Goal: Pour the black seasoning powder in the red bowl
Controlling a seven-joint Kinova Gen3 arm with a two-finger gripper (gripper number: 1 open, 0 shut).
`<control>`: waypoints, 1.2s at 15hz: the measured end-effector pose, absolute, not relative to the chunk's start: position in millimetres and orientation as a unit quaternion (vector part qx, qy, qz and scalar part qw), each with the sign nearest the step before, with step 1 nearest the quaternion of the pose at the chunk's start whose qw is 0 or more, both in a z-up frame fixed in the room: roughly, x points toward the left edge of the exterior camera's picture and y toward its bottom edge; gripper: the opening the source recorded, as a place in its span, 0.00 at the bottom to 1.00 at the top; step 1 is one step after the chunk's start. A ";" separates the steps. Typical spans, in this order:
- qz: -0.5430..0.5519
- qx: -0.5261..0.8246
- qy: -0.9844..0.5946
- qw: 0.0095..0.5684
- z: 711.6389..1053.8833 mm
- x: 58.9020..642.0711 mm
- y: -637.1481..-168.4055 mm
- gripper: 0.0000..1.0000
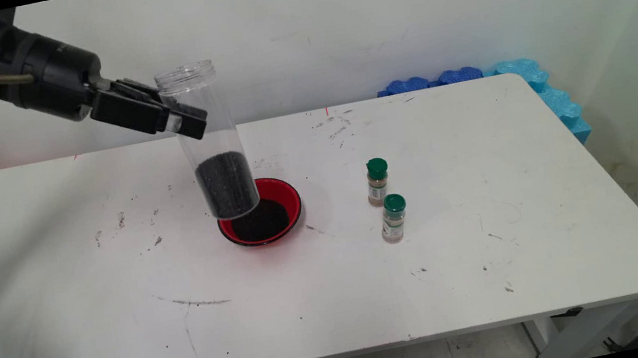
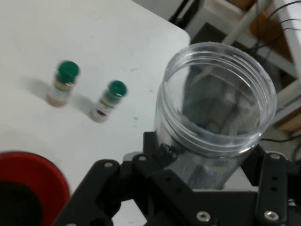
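While its fingers pressed either side of the upper wall of a clear plastic jar (image 1: 209, 139), the black claw (image 1: 172, 118) held the container in the air, clamped fast, mouth up and open. The jar hung slightly tilted, its lower part dark with black granules (image 1: 227, 185) and its base just over the near-left rim of a red bowl (image 1: 289, 197). Black granules also filled the bowl's hollow. From the wrist camera the jar's threaded mouth (image 2: 216, 96) stood wide and lidless above the linkage. Right of the bowl, well apart from it, two small spice bottles (image 1: 377, 182) with green caps stood upright, one just beside the other, on the scuffed white table (image 1: 120, 319). Beyond the bowl, blue foam pieces (image 1: 530, 73) lined the table's far right corner.
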State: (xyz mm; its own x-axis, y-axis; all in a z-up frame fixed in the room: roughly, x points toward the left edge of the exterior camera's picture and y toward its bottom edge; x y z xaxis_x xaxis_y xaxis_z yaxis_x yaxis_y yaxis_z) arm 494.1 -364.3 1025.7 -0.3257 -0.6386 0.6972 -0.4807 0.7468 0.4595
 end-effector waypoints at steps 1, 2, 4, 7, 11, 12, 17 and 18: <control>-0.099 0.354 -0.805 0.465 1024.8 493.6 -363.1 0.00; -0.106 0.360 -0.804 0.462 1023.7 493.5 -362.5 0.00; -0.122 0.375 -0.800 0.452 1018.9 493.1 -362.5 0.00; -0.139 0.390 -0.794 0.445 1011.4 491.0 -364.3 0.00; -0.154 0.406 -0.791 0.430 997.8 487.6 -366.4 0.00; -0.158 0.416 -0.788 0.426 994.1 487.2 -366.9 0.00; -0.186 0.488 -0.750 0.406 970.6 485.7 -373.1 0.00; -0.191 0.502 -0.740 0.403 965.6 485.4 -375.5 0.00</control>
State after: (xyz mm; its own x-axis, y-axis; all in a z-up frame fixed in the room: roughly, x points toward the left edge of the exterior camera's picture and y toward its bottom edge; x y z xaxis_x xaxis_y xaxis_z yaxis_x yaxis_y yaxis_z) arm 485.4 -375.5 965.6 -0.1695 -0.8983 0.4054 -0.5898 0.4220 0.6885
